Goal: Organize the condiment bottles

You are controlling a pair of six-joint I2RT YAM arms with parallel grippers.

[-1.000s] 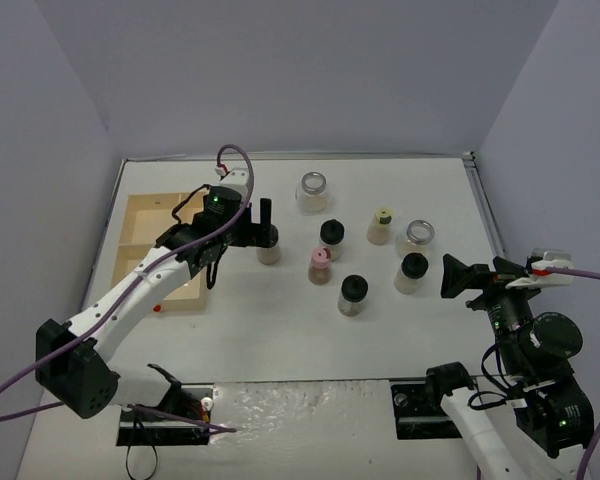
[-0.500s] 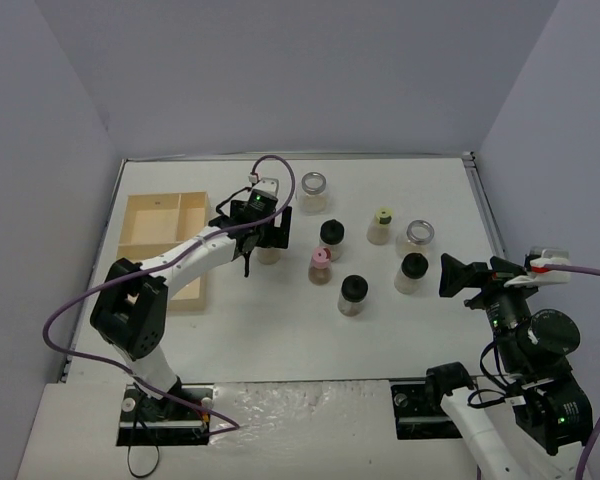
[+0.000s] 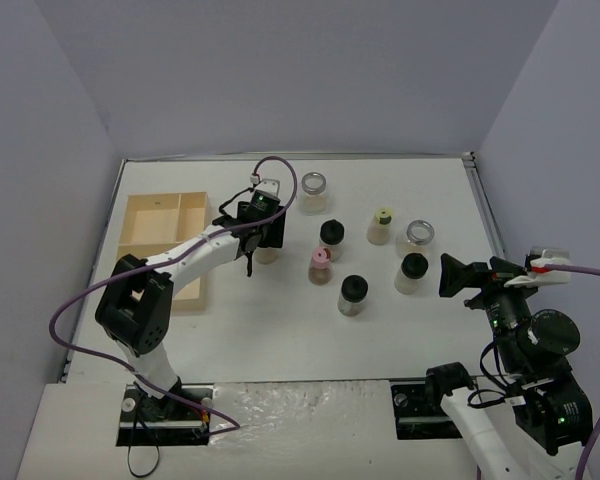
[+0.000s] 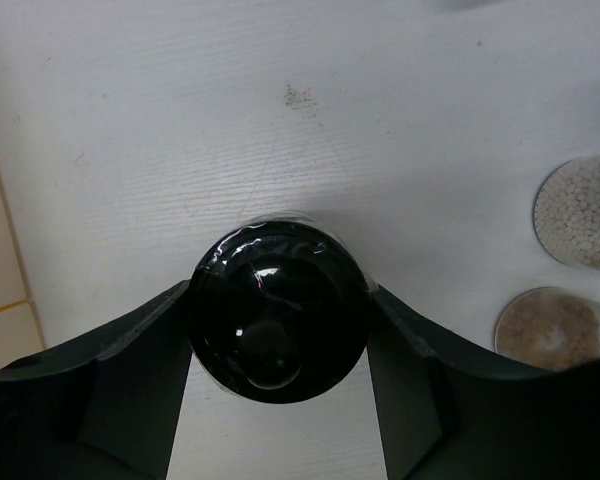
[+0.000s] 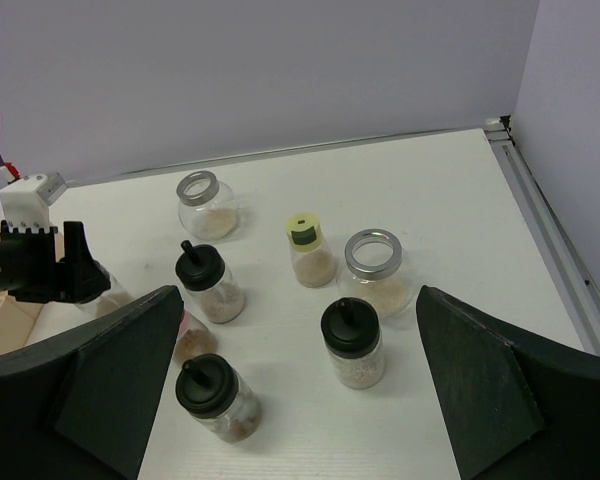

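1. 8 condiment bottles stand upright on the white table. All are small clear jars with tan contents, and all are outside the pale wooden tray.
2. 1 jar, the leftmost jar, has a black cap. It stands just right of the tray and apart from the other 7.
3. The left gripper sits directly over the leftmost jar. Its 2 fingers press on opposite sides of the black cap, so the claw pinches this jar at the cap.
4. 3 more black-capped jars stand in the main group: the rear black jar, the right black jar and the front black jar.
5. The pink-capped jar stands near the rear black jar, on its near-left side. It lies between the leftmost jar and the front black jar.
6. The yellow-green-capped jar stands between the rear black jar and the right silver-lidded jar.
7. The right silver-lidded jar is wider and stands just behind the right black jar. The far silver-lidded jar, equally wide, is the farthest from the arm bases.
8. The right gripper is at the right side of the table, facing the group. Its claw is spread wide with nothing between the fingers, well apart from every jar.
9. The left arm crosses above the tray's right side.
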